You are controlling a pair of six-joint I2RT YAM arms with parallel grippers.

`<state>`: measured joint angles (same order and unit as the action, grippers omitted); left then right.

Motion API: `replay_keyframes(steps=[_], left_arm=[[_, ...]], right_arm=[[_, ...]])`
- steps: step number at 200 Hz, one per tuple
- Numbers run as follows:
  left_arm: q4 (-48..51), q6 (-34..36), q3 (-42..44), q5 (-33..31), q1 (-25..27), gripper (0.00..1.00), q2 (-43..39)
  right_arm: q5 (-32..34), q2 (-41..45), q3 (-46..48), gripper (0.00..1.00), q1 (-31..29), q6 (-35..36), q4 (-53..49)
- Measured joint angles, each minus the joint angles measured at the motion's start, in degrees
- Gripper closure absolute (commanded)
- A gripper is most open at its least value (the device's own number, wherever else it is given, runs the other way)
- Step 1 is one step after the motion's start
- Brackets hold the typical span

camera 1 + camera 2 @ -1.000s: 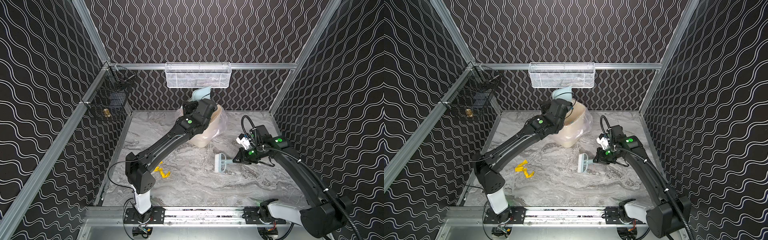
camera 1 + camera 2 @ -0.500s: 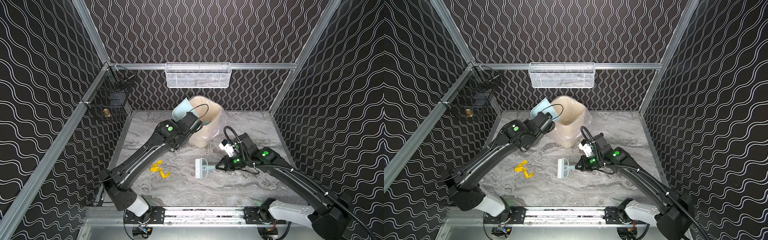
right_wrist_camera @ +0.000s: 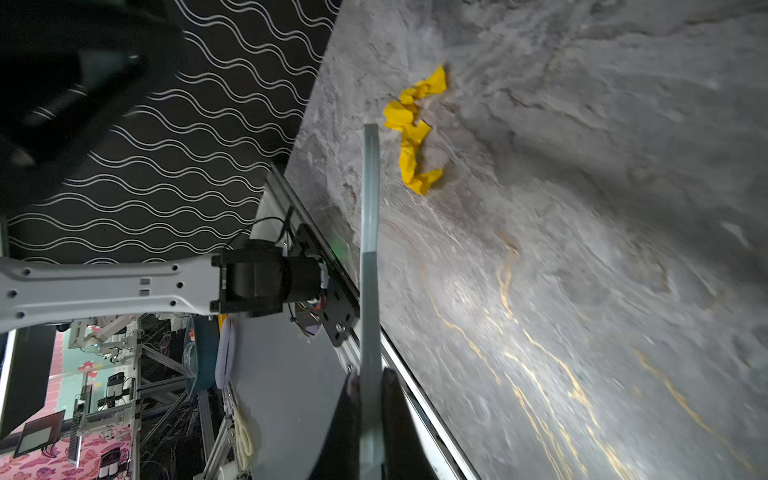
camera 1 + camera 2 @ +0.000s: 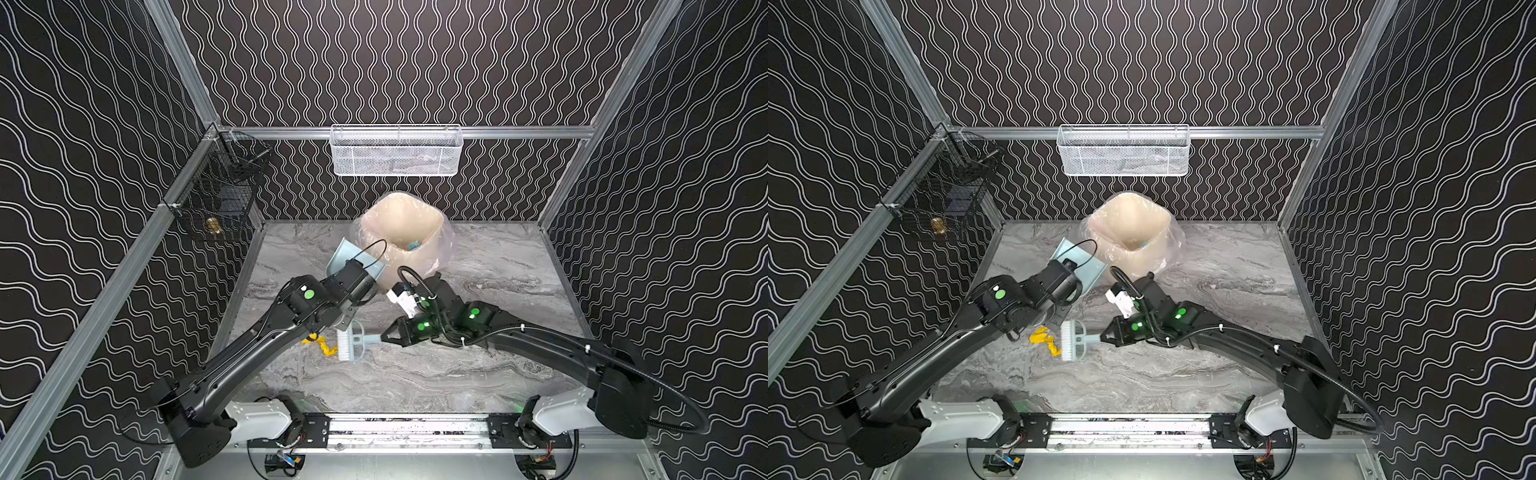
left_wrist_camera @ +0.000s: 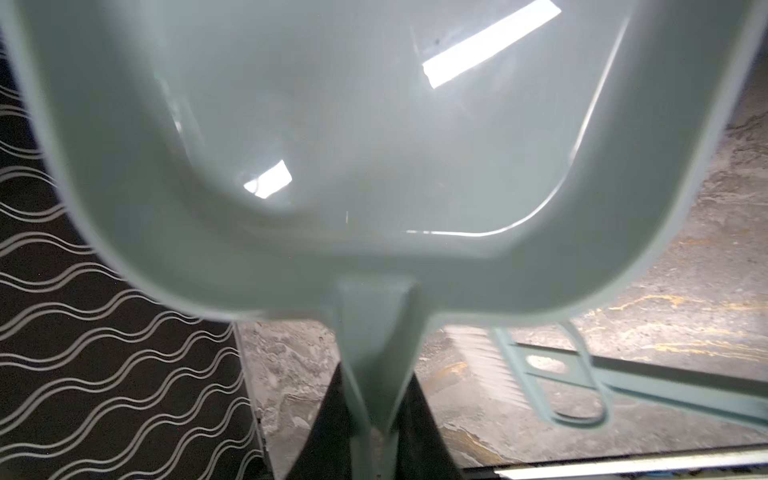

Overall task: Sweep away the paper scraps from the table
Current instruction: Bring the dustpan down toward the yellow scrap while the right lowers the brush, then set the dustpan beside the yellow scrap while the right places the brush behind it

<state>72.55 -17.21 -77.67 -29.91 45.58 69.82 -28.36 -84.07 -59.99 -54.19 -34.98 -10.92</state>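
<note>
Hiding paper scraps [image 4: 325, 349] partly: left arm [image 4: 257, 349]; left end effector [image 5: 372, 419] clamps dustpan [image 5: 332, 145], right end effector [image 3: 370, 395] clamps brush [image 4: 349, 345].

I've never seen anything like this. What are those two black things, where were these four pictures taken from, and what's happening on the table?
Those are two robot arms, each ending in a two-fingered gripper. Two pictures look down from overhead, side by side like a pair of eyes. The other two come from a small camera on each arm's wrist. The left gripper is shut on the handle of a pale blue dustpan, held tilted beside a beige bin with a plastic liner. The right gripper is shut on the handle of a matching brush, whose white bristles sit right beside some crumpled yellow paper scraps, the only ones I can see on the marble table.
</note>
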Motion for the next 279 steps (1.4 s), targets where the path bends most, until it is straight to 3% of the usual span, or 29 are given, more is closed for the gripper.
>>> replay_keyframes(steps=[87, 120, 162, 226, 279], left_arm=[[1.8, -3.8, 3.0, 3.4, -2.1, 1.00, -4.2], [2.0, -3.8, 3.1, 4.0, -2.2, 1.00, -4.1], [2.3, -3.8, 3.1, 4.0, -2.2, 1.00, -4.2], [2.5, -3.8, 3.2, 5.4, -2.2, 1.00, -2.4], [1.7, -3.7, 5.6, 8.2, -2.1, 1.00, -1.8]], right_arm=[[-2.0, -17.1, -5.6, 1.00, -3.5, -3.6, 9.2], [-2.0, -19.7, -5.1, 1.00, -2.6, -5.7, 9.2], [-1.9, -14.8, 1.6, 1.00, 0.6, -8.1, 7.3], [-1.1, 2.1, 14.1, 1.00, 8.1, -9.1, -3.4], [-0.9, 7.8, 9.8, 1.00, 10.4, -5.7, -14.8]])
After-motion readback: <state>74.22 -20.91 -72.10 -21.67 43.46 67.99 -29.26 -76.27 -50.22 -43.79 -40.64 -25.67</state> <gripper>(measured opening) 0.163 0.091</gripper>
